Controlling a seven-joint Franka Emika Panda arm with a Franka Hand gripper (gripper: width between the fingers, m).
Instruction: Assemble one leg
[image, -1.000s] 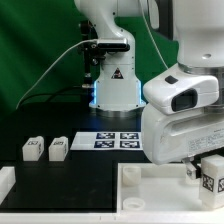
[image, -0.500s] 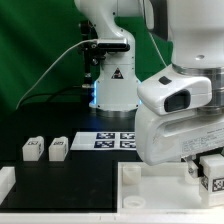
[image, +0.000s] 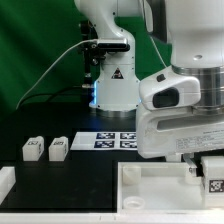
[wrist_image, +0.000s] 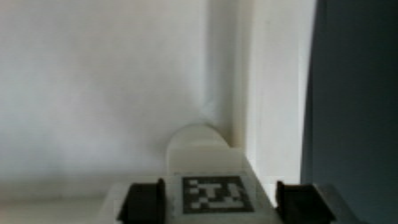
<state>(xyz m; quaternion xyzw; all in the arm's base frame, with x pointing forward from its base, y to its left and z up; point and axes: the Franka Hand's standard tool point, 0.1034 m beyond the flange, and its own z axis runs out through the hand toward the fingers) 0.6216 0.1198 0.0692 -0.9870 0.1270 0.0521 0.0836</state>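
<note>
My gripper (image: 211, 168) is shut on a leg (image: 213, 178), a small white block with a black-and-white tag. It holds the leg at the right end of the large white tabletop (image: 150, 186), at or just above its surface. In the wrist view the leg (wrist_image: 212, 170) sits between my two dark fingers (wrist_image: 146, 202) of the gripper (wrist_image: 217, 203), over the tabletop's white surface (wrist_image: 107, 90) near its edge. Two more legs (image: 33, 149) (image: 58, 148) stand on the black table at the exterior view's left. A fourth leg is not in view.
The marker board (image: 118, 140) lies in front of the arm's base (image: 113, 95). A white part (image: 5, 182) sits at the exterior view's left edge. The dark table (wrist_image: 356, 100) shows beside the tabletop in the wrist view. A green backdrop stands behind.
The arm has shifted slightly toward the exterior view's left. The held leg has stayed at about the same height, at the tabletop's right end.
</note>
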